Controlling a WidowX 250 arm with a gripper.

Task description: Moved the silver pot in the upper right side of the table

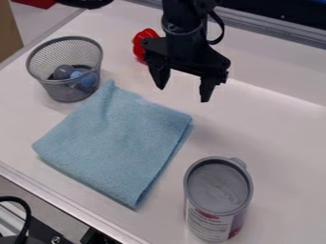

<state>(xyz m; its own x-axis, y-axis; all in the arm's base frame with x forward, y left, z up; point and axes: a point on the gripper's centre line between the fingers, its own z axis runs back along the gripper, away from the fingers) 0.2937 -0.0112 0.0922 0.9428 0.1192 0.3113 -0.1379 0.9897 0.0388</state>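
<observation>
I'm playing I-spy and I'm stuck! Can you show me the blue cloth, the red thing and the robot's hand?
Blue cloth (117,143): camera view, middle of its top.
Red thing (138,44): camera view, its left side, beside the arm.
Robot's hand (183,94): camera view, midway between its fingertips.

Table (280,133): folded cloth (117,140) left of centre. Mesh bin (56,91) behind it, leftward — balls (64,71) inside. Small object (141,43) right of bin, behind cloth. Can (213,225) right of cloth, nearer front — apart.
</observation>
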